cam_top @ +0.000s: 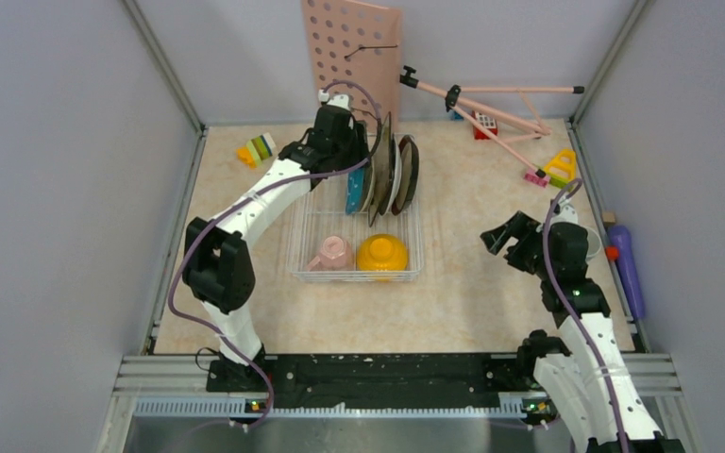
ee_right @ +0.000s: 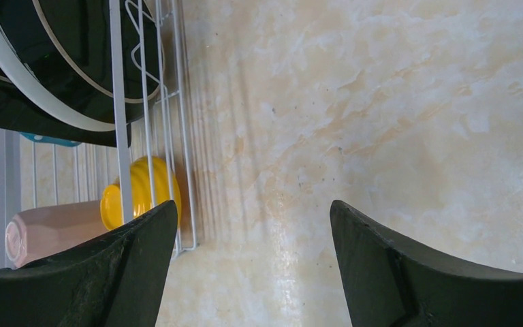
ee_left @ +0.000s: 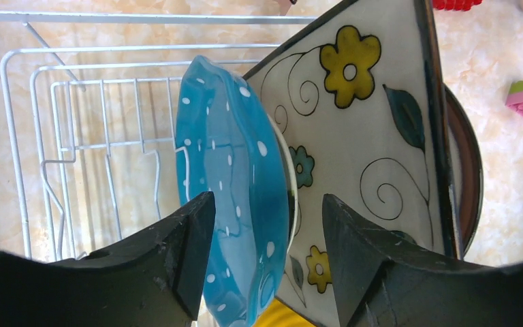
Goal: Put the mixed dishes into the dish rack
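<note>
Currently teal white-dotted dish (ee_left: 235, 157) stands in white wire dish rack (ee_left: 143, 49); left end effector (ee_left: 267, 199) apart, astride it; next: straight lift-off advised.

Teal white-dotted dish (ee_left: 235, 177), square floral plate (ee_left: 361, 136) and brown-rimmed round plate (ee_left: 470, 170) stand on edge in the white wire dish rack (cam_top: 307, 241), pink cup (cam_top: 330, 253) and yellow-orange bowl (cam_top: 382, 253) nearer.

The dish rack (cam_top: 356, 276) sits mid-worktop (cam_top: 472, 302). Far half: plates (cam_top: 404, 175) stand on edge, teal dish (cam_top: 353, 195) leftmost. Near half: pink cup (cam_top: 330, 253) beside yellow-orange bowl (cam_top: 382, 253). Right arm (cam_top: 574, 278) stands well apart.
</note>
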